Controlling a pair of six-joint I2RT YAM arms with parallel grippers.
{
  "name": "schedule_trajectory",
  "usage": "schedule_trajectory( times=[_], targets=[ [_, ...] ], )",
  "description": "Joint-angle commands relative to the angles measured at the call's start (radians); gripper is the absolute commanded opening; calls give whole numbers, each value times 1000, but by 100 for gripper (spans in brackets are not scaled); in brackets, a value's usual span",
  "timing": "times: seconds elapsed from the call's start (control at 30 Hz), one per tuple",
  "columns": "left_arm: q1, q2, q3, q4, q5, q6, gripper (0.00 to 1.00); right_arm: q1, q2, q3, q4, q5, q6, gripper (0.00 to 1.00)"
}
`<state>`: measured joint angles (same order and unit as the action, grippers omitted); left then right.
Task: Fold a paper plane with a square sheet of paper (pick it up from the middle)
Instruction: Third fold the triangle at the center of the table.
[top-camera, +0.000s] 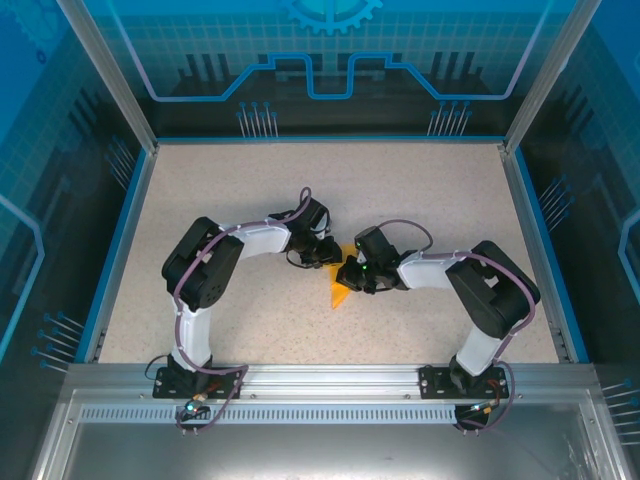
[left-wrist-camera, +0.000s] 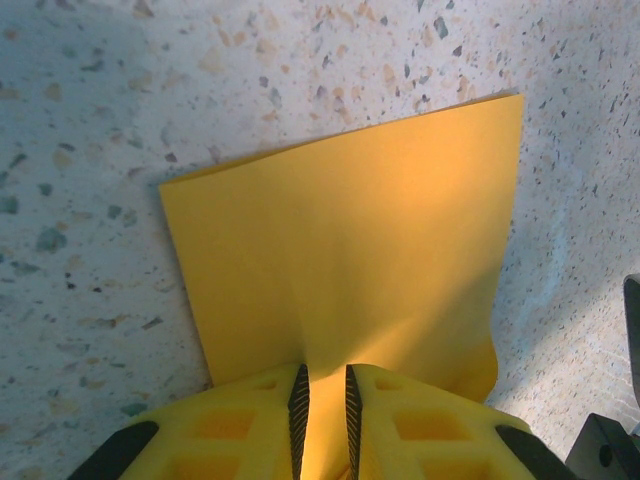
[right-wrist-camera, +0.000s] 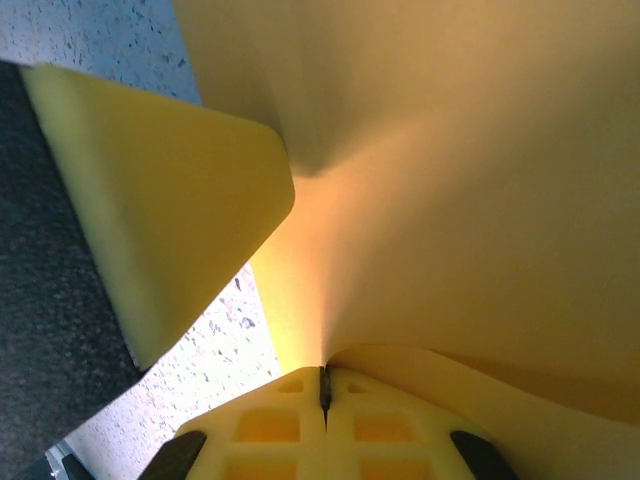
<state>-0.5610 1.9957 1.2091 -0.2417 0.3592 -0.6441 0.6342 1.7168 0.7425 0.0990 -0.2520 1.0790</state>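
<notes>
**benchrat:** So what does the overhead view show, big stuff first?

**foldfan:** The speckled table with the blue rim takes up most of it. The 2 arms are bolted at the near edge. The left arm and right arm both bend inward, so the wrists meet near the middle of the table.

**benchrat:** And the grippers?

**foldfan:** The left gripper and right gripper sit just beside each other. In its own wrist view, the left gripper has its yellow fingers nearly together, with only a thin slot between them. The orange-yellow paper runs right into that slot, but it's not clamped on the paper. The right gripper has its fingers pressed fully together, and the paper comes out of the seam, so that one's pinching it.

**benchrat:** Where's the paper exactly?

**foldfan:** The sheet of paper is held by the right gripper at mid-table, with a pointed corner hanging toward the near edge. From the left wrist the sheet fans away over the tabletop, with a soft crease running up from the fingers. From the right wrist it curves close over the lens and drapes across the right-hand finger.
</notes>
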Motion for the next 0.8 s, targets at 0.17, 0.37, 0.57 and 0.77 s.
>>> schedule_trajectory(
  times=[0.17, 0.37, 0.57, 0.77],
  targets=[
    [4, 27, -20, -45, -29, 27, 21, -1, 12, -3, -20, 25, -14, 2],
    [5, 29, -22, -44, -29, 27, 21, 5, -7, -10, -37, 17, -20, 2],
    [4, 31, -22, -43, -29, 26, 21, 7, -12, -33, -34, 22, -14, 2],
    [4, 31, -23, -43, -29, 25, 21, 7, -26, -48, -28, 36, -9, 2]
  ],
)
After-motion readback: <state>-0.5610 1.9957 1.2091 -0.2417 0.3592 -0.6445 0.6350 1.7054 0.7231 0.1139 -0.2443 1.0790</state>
